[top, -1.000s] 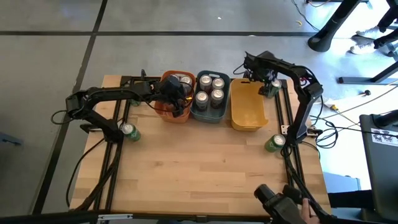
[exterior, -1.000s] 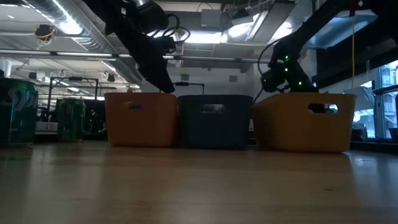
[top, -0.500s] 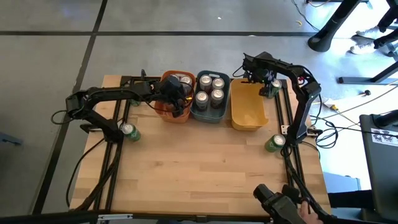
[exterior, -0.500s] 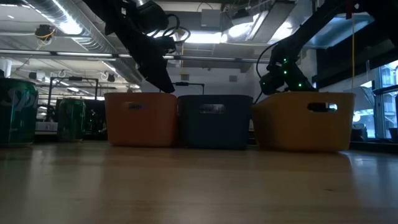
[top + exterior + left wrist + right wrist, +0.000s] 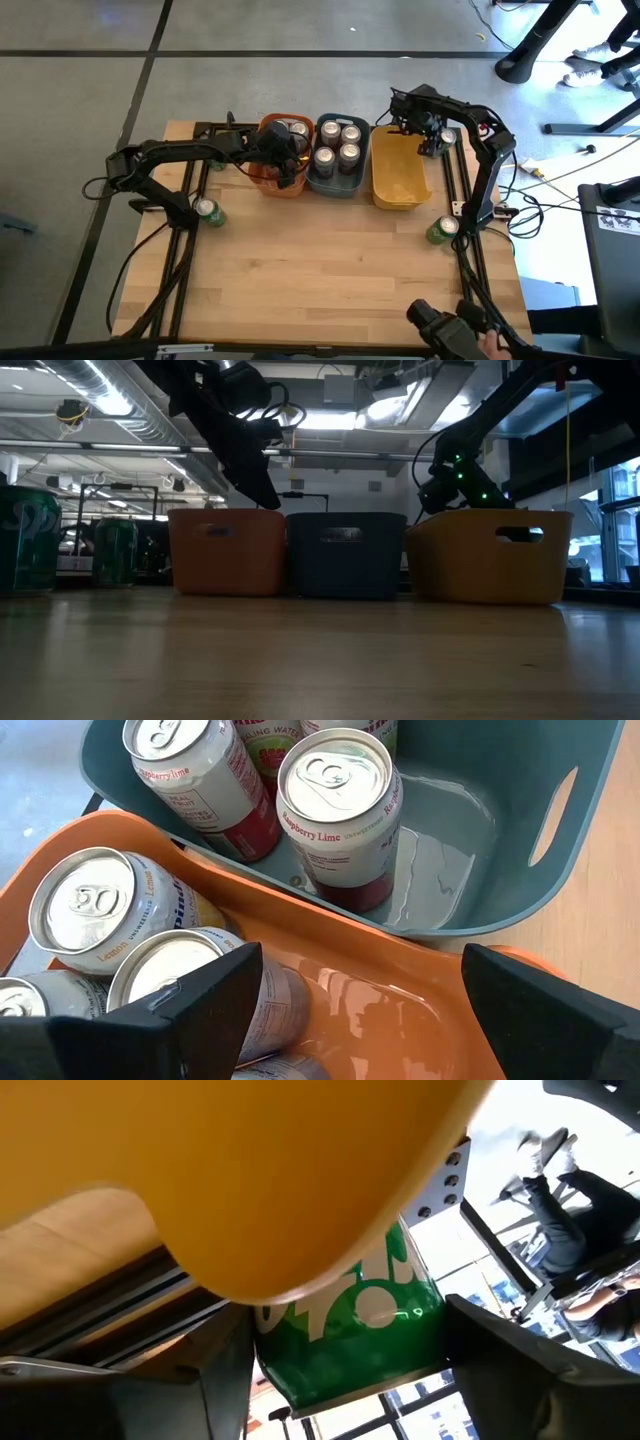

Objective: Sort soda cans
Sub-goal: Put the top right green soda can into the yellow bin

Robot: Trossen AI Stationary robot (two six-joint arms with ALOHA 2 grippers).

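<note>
1. Left pincer (image 5: 283, 160): positioned over the orange bin (image 5: 262, 176), at the back of the table (image 5: 320, 280). Fingers (image 5: 150, 1015) spread wide, nothing between them.
2. Orange bin contents: lemon soda cans (image 5: 95, 915) with silver tops, standing close together directly below the left pincer.
3. Grey-blue bin (image 5: 338, 187): touching the orange bin on its right side. Contains four raspberry-lime cans (image 5: 338, 145); nearest one (image 5: 338, 815) upright, red lower body, silver top.
4. Yellow bin (image 5: 398, 180): just beside the grey-blue bin, on its right. No can visible inside in the high view.
5. Right pincer (image 5: 430, 138): at the back right corner of the yellow bin, outside the bin wall. Fingers (image 5: 520, 1370) placed on either side of a green soda can (image 5: 350, 1325); contact with the can not determinable, so pinching or merely spread around it cannot be told.
6. Green can at left edge (image 5: 208, 211): upright on the table, well apart from the bins, near the left arm base.
7. Green can at right edge (image 5: 442, 230): upright on the table, in front of the yellow bin, beside the right arm base.
</note>
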